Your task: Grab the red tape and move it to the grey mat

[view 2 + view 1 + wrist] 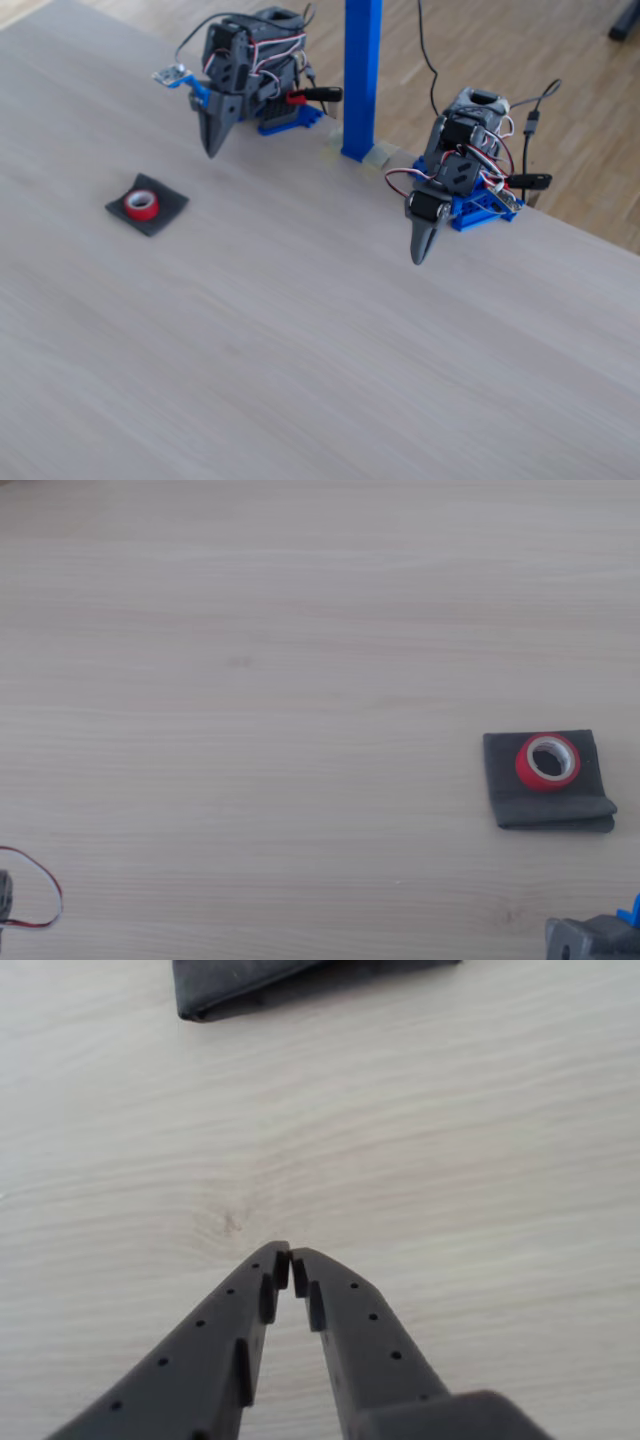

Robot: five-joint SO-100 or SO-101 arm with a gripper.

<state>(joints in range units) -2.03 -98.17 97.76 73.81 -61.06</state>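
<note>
Tape: I see the red tape (547,762) lying flat, hole up, on the grey mat (504,780), toward the mat's far side from my gripper; it is well clear of the fingers.

Why it sits so: to my eye the roll rests fully inside the mat's edges, so I judge the move done and the drop a clean one.

Mat: in the wrist view the grey mat (240,985) lies ahead of the gripper at the top of the frame, its thick folded edge facing me, with bare table between us.

Gripper: my gripper (291,1263) has its tips nearly touching, only a sliver between them, and nothing is held.

Gripper pose: in the fixed view it (212,148) hangs tip-down above the table, near the mat (168,213) but not touching it; I take this for a parked pose.

Second arm: another arm (455,170) stands well off to the right in the fixed view, also tip-down.

Wire: a red-and-black wire loop (45,880) lies far from the gripper and is no concern.
</note>
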